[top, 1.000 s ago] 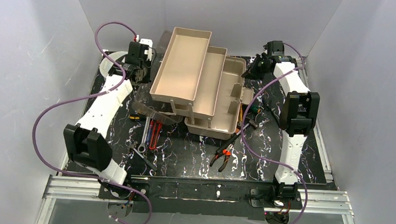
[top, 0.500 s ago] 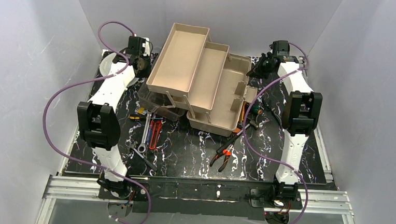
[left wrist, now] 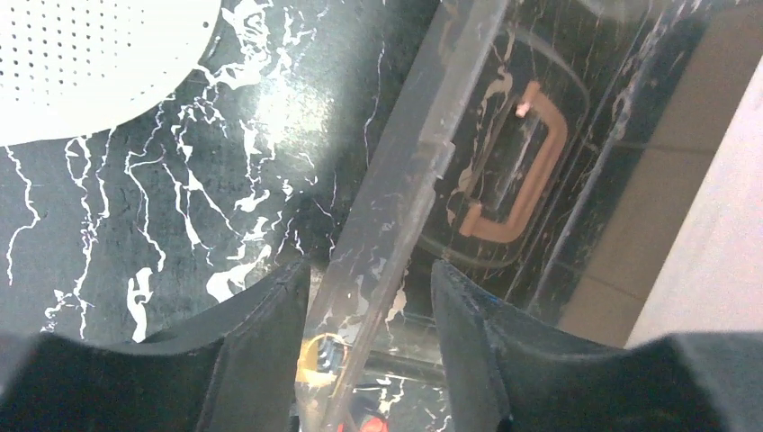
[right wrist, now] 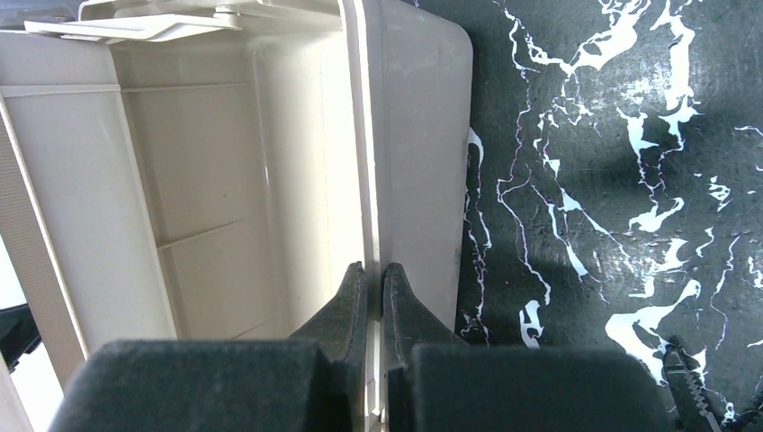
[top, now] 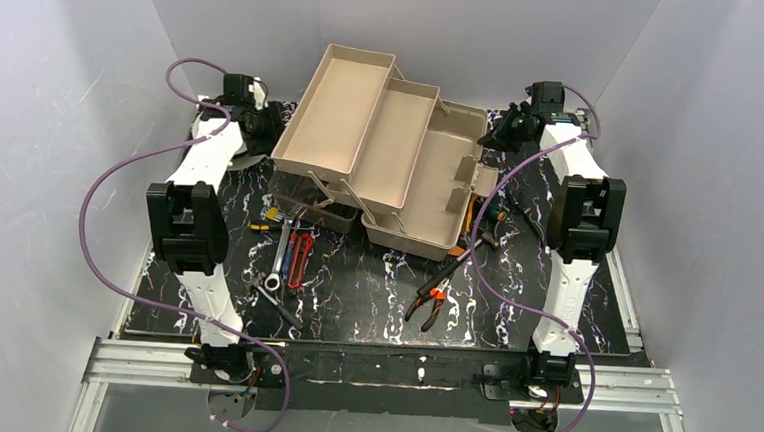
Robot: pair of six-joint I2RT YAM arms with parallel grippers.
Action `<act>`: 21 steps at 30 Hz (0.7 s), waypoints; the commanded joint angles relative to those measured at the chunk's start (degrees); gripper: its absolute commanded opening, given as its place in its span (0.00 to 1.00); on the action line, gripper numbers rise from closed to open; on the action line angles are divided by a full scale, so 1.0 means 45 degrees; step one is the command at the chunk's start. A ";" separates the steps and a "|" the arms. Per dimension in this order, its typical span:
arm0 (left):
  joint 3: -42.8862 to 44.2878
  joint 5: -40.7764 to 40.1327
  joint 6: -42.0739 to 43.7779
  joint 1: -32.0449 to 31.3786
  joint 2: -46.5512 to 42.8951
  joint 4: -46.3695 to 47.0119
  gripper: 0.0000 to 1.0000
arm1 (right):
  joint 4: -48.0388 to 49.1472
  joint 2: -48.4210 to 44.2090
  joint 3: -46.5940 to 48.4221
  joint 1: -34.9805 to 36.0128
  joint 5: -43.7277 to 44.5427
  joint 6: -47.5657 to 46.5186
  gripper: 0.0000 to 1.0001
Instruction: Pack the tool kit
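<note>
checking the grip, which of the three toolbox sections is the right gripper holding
The bottom section, deepest and farthest right: the right gripper pinches its wall. The top tray and middle tray step out leftward, untouched by it.

A black marbled worktop (top: 374, 286) carries an open toolbox (top: 434, 194) at its far edge. Pliers (top: 433, 297) and wrenches (top: 279, 260) lie nearer the front.

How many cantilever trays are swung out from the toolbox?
2: the upper tray leftmost, the lower tray between it and the base. None seems hidden.
</note>
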 commanded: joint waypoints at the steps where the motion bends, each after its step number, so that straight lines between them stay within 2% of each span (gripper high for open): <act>1: 0.0404 0.1509 -0.1047 0.0879 -0.0440 0.0277 0.56 | 0.1234 -0.0538 0.0023 -0.0022 -0.0720 0.0829 0.01; 6: 0.0702 0.1700 -0.1513 0.1351 -0.1212 -0.0006 0.67 | 0.0958 -0.0627 0.0375 -0.0024 -0.0678 0.0851 0.01; 9: 0.0103 0.1527 -0.2043 0.1814 -0.1993 -0.0276 0.73 | 0.0910 -0.0757 0.0289 -0.0022 -0.0638 0.0949 0.03; 12: -0.1876 0.0455 -0.2622 0.2086 -0.3747 0.0294 0.78 | 0.1287 -0.1083 -0.0212 -0.0028 -0.0767 0.1102 0.11; 16: -0.4338 -0.0573 -0.2486 0.2188 -0.6489 0.0787 0.86 | 0.2048 -0.1923 -0.1343 0.0000 -0.0710 0.1272 0.23; 21: -0.6244 -0.0354 -0.2039 0.2176 -0.9176 0.0122 0.94 | 0.1997 -0.2694 -0.1662 -0.0009 -0.0478 0.1091 0.37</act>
